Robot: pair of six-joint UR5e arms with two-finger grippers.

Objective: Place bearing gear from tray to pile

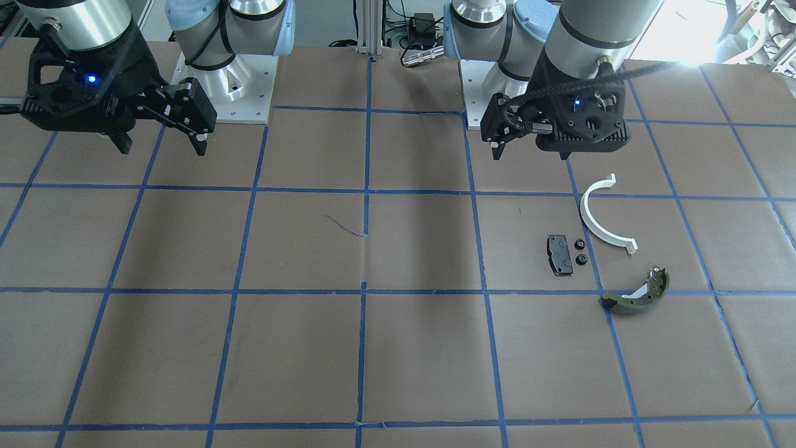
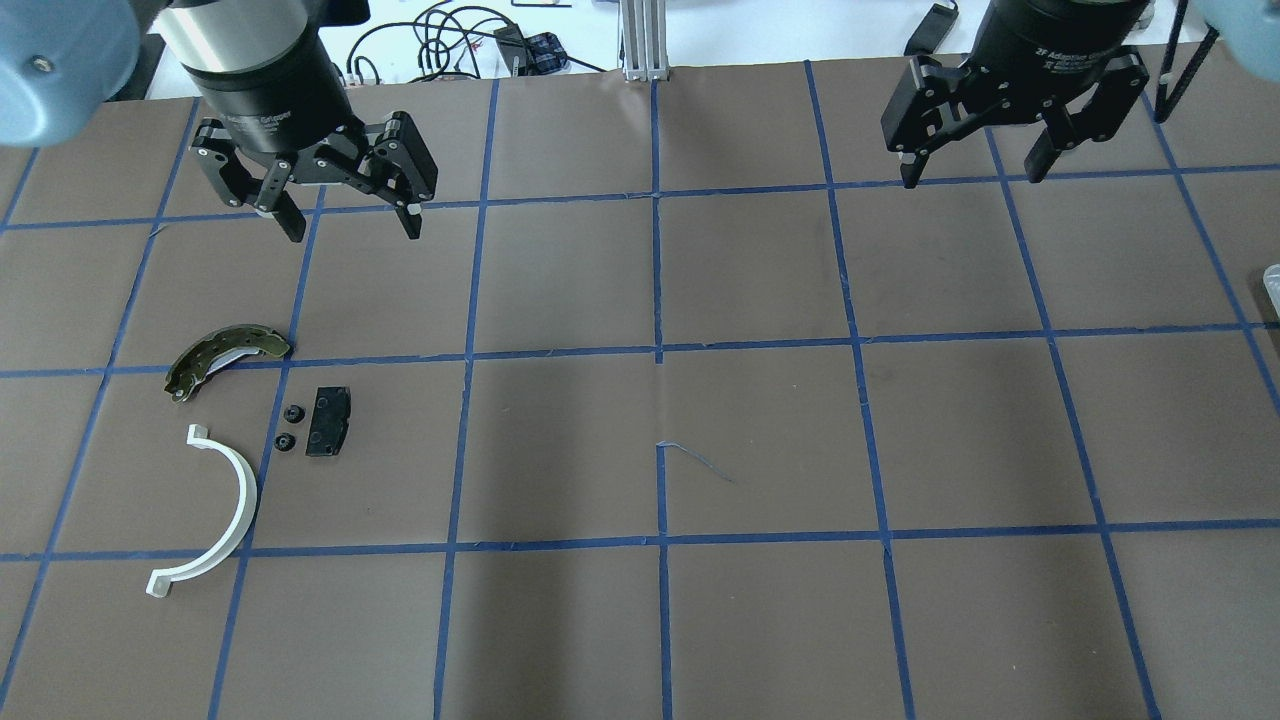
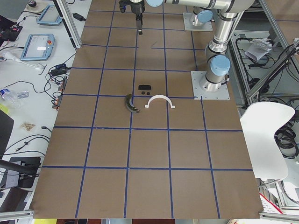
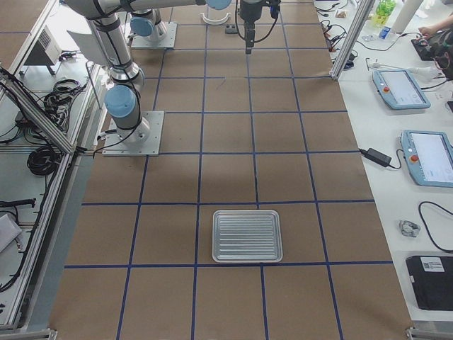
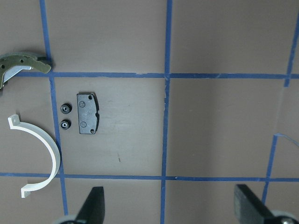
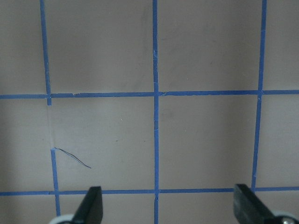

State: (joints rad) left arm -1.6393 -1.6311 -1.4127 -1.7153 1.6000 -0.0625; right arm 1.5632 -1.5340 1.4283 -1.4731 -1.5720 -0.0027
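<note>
Brown table (image 2: 760, 440) with blue grid, white half-ring (image 2: 245, 495), black pad (image 2: 328, 421), olive-green shoe (image 2: 205, 350), ribbed silver tray (image 4: 248, 235)

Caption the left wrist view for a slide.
Open left gripper overlooking two black gears beside black pad, white half-ring, olive shoe.

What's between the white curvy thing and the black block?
Two small black gears sit between the white half-ring and the black pad, closer to the pad, as the overhead view shows.
</note>
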